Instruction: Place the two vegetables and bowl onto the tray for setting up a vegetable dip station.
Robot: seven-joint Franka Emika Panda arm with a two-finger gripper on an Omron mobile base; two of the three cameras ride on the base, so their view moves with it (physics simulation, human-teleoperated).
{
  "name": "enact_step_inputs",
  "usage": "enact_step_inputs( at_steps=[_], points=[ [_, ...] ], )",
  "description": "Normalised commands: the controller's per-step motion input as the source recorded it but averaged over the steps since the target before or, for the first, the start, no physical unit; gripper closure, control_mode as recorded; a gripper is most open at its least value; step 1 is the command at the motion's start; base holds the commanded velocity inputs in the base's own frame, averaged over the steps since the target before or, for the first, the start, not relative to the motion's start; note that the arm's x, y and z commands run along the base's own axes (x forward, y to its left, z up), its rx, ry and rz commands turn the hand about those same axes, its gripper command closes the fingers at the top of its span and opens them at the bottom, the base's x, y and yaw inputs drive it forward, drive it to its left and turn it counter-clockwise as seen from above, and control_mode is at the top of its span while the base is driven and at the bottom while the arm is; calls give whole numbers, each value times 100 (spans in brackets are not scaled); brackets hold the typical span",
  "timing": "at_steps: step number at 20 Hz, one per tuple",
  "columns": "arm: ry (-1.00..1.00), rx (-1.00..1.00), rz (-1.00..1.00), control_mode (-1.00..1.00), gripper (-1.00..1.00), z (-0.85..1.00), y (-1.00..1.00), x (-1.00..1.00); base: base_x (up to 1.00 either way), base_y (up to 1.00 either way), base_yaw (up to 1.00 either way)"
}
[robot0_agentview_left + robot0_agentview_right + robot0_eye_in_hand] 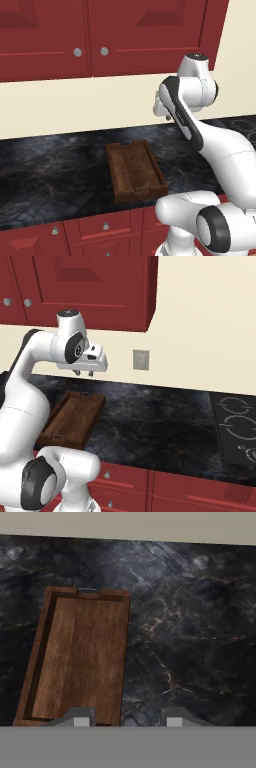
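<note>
— What are the fingers doing?
— The gripper (83, 373) hangs high over the counter (155, 416), tips parted a little, nothing between them.
— And the tray (135, 170)?
— Below, to its left on the dark marble: brown wooden slats, raised rim, a small metal handle (142, 189) at the near end.

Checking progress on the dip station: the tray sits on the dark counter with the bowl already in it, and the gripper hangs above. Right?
Not quite: the tray holds nothing, as the hand view shows. It does sit on the dark counter, with the gripper above.
</note>
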Motion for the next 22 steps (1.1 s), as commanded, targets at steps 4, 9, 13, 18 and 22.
enact_step_inputs(
  at_steps=[4,9,13,18,22],
  points=[
    [-1,0,0,-100,-100,0,-7,-29,0,0,0],
    [-6,0,0,-100,-100,0,-25,-91,0,0,0],
    [-5,0,0,-100,-100,0,-22,-100,0,0,0],
    [-2,0,-1,-100,-100,0,-11,-92,0,0,0],
    [0,0,-5,-100,-100,0,0,-56,0,0,0]
  ],
)
